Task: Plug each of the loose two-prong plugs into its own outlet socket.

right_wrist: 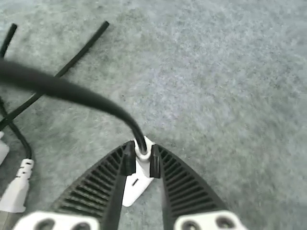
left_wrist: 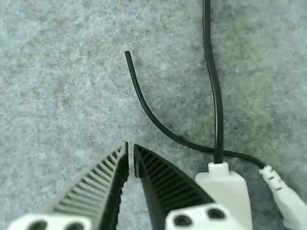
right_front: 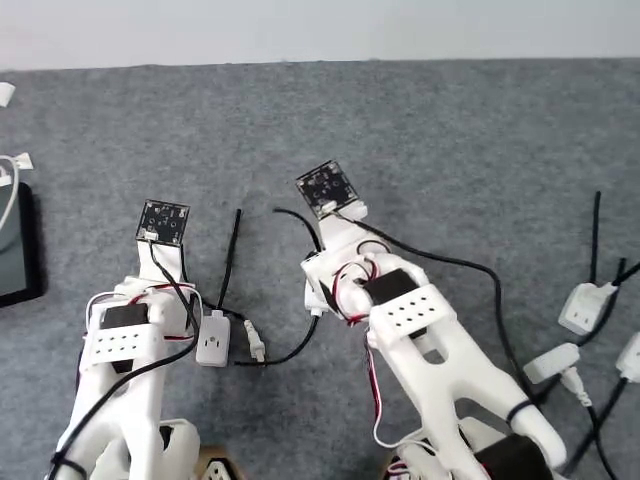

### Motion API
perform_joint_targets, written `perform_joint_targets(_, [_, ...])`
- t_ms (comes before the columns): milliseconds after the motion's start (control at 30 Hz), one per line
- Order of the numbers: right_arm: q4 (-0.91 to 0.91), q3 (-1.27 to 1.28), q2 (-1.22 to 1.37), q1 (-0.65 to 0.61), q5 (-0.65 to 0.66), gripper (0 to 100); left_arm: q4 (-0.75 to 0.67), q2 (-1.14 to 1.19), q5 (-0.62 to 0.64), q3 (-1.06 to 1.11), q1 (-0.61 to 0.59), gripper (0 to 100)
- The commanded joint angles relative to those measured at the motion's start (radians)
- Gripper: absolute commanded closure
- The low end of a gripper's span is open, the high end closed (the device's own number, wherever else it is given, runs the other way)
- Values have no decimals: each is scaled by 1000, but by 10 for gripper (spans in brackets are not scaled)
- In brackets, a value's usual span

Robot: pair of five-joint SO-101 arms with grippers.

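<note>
The surface (right_front: 450,150) is grey, fuzzy cloth, like carpet. The white piece (right_wrist: 136,187) is smooth plastic. Its black cord (right_wrist: 72,91) looks smooth. The right claw (right_wrist: 141,155) is ribbed, matt plastic.

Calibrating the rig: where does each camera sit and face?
High: fixed above, looking down on grey table; left arm, right arm show.
Left wrist: on left arm, facing down past shut, empty jaws at white socket.
Right wrist: on right arm, facing down past jaws clamping white connector.
Shared: high and left wrist show that socket.
</note>
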Motion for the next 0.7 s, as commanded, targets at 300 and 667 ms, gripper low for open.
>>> perform_joint_targets(300, [-39,-28,7,-5,20,991,-15,5,-14,-50,-5,984])
perform_joint_targets(667, [-45,-25,8,-25,23,991,-15,3,-14,-50,-5,984])
